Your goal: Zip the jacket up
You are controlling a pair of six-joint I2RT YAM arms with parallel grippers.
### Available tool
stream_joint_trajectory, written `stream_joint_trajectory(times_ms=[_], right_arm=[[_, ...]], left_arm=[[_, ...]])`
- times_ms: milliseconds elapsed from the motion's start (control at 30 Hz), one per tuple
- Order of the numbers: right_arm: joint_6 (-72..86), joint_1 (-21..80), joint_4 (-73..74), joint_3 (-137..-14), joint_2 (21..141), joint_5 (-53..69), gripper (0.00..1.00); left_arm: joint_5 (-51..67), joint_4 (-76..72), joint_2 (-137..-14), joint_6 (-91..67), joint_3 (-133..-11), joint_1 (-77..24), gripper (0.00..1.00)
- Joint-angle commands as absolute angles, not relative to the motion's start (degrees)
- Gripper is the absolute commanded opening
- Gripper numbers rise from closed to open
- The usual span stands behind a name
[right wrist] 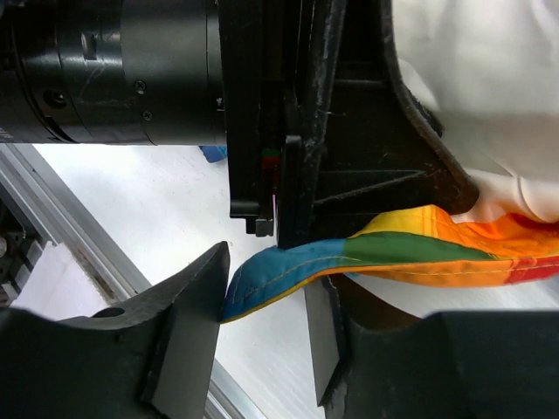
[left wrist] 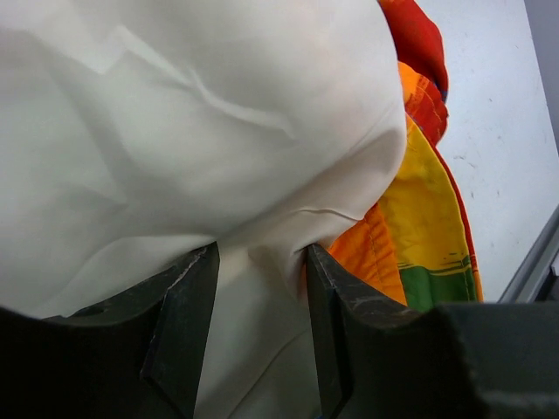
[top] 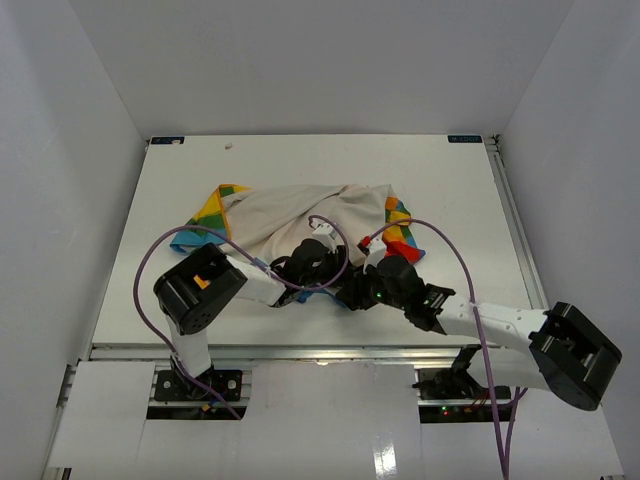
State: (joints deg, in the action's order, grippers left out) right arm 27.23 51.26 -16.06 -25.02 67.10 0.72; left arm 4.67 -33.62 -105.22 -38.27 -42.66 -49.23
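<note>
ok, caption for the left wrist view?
Left gripper open around a fold of the jacket's cream lining, rainbow panels to the right.

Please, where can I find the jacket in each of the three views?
Top external: jacket crumpled at the centre of the table.
Left wrist: the jacket fills most of the picture, rainbow side at right.
Right wrist: the jacket's rainbow edge crosses the lower middle.
Shared landmark: the white table.

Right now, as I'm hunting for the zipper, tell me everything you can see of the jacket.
The jacket lies crumpled in the middle of the table. It is soft fabric, cream lining upward, with rainbow blocks showing at its left and right edges. The left gripper is open around a fold of the lining. A rainbow hem with a blue tip lies between the open jaws of the right gripper. No zipper is visible.
</note>
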Motion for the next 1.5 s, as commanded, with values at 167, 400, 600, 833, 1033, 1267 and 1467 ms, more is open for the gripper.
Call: stream_joint_trajectory(times_ms=[167, 400, 600, 833, 1033, 1267, 1467], right_arm=[[24.34, 53.35, -21.88, -30.27, 71.08, 0.35, 0.48], [23.29, 53.35, -20.73, -32.48, 75.20, -1.81, 0.51], [21.50, 53.44, -18.64, -36.79, 81.45, -0.95, 0.51], [17.49, 56.06, -13.80, -42.32, 88.25, -2.52, 0.64], [17.91, 56.75, -14.26, -39.98, 84.31, -3.58, 0.68], [17.97, 56.69, -13.93, -36.00, 76.52, -3.34, 0.68], [18.43, 56.69, -11.57, -33.07, 68.82, -5.07, 0.67]], left_arm=[[2.41, -31.92, -93.66, -40.21, -37.94, -46.54, 0.60], [4.82, -23.34, -87.18, -38.98, -39.61, -43.02, 0.63], [3.37, -14.37, -82.08, -36.49, -42.48, -40.05, 0.65], [9.57, -5.92, -81.57, -29.88, -47.32, -38.58, 0.65], [14.86, -1.86, -80.71, -24.81, -48.33, -38.50, 0.66], [15.34, 1.19, -80.20, -20.13, -47.55, -38.54, 0.66], [20.07, 1.30, -84.80, -16.14, -48.68, -38.54, 0.62]])
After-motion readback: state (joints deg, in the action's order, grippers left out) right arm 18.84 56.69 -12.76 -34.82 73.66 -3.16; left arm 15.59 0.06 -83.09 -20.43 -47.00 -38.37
